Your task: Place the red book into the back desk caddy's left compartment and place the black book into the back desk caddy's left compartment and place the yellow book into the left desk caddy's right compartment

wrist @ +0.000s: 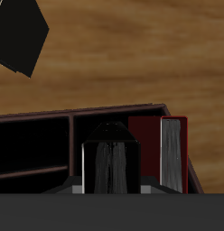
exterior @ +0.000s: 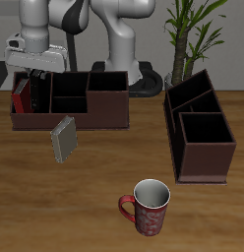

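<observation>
Tool point(exterior: 29, 77) hovers over the long dark-brown back desk caddy point(exterior: 94, 113); its grip cannot be told. Dark red hardcover book point(exterior: 20, 97) stands inside; small grey-olive book point(exterior: 63, 139) lies on the wood-grain counter point(exterior: 55, 207).

From the wrist, the slim black book point(wrist: 109, 162) stands beside it point(wrist: 145, 149).

Hidden and cut-off parts

The gripper point(exterior: 33, 77) hides its fingertips behind the back desk caddy point(exterior: 94, 118); the black book point(wrist: 18, 34) is cropped.

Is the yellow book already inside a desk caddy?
No, the yellow book lies on the table before the back desk caddy.
</observation>
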Robot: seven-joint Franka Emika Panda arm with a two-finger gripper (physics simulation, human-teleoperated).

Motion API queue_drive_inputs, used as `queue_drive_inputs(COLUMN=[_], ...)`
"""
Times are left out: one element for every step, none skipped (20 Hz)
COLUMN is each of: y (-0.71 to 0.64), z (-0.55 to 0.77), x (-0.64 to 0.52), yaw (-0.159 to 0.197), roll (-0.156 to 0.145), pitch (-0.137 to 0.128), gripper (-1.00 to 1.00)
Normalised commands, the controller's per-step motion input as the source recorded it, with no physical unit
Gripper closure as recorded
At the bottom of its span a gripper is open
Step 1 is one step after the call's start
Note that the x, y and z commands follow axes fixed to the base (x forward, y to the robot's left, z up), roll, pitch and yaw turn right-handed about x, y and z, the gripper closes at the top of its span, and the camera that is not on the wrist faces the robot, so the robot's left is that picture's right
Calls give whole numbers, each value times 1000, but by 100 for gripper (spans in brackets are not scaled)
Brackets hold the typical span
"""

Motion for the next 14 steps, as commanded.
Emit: queue_drive_inputs(y=[-53, 2, 17, 20, -14, -4, 0, -57, -73, -10, -115, -88, 25, -123], z=[-147, -171, -160, -114, -194, -242, -133, -127, -191, -7, -178, -259, -192, -215], x=[18, 24, 69, 21, 110, 114, 47, 33, 15, -73, 86, 128, 46, 81], yaw=[3, 15, 96, 21, -83, 8, 20, -40, -68, 21, -36, -80, 32, -110], roll=[-40, -1, 17, -56, 7, -32, -17, -16, -20, -1, -73, -60, 43, -34], pitch=[39, 81, 8, 19, 98, 58, 37, 57, 94, -10, 52, 163, 77, 135], gripper=[100, 100, 100, 100, 100, 100, 100, 100, 100, 100, 100, 100, 100, 100])
